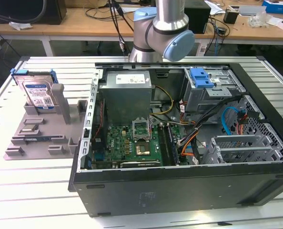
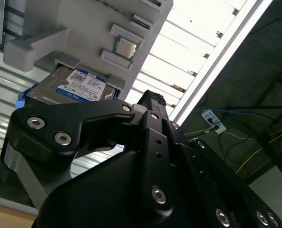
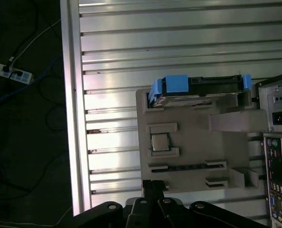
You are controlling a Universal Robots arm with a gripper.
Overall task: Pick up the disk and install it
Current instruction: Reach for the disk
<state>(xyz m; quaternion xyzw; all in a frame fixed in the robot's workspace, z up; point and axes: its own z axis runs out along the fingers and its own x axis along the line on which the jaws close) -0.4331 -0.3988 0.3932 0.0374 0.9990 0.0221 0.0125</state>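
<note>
My gripper (image 3: 153, 186) is shut. Its black body shows in both wrist views, and it holds nothing that I can see.

The disk (image 3: 198, 88) is well apart from my gripper, at one end of the grey fixture (image 3: 193, 142). It stands on edge in a slot there, leaning a little, with its blue carrier bracket around it. In the second wrist view the white-and-blue label on the disk (image 2: 77, 85) faces my gripper (image 2: 153, 97), and the fixture (image 2: 84, 28) stretches away beyond it. A small square chip (image 3: 159, 141) sits in a pocket of the fixture, beside the disk. The near edge of the fixture is the thing closest to my gripper.

In the exterior view my arm (image 1: 165, 28) rises behind the open computer case (image 1: 179, 191), which lies on the ribbed metal bench (image 1: 36, 191). The disk (image 1: 36, 93) and fixture (image 1: 41, 133) stand just beside the case. Inside the case are the grey power supply (image 1: 127, 93), the green motherboard (image 1: 132, 143) and a metal drive cage with a blue latch (image 1: 201, 77) on top.
</note>
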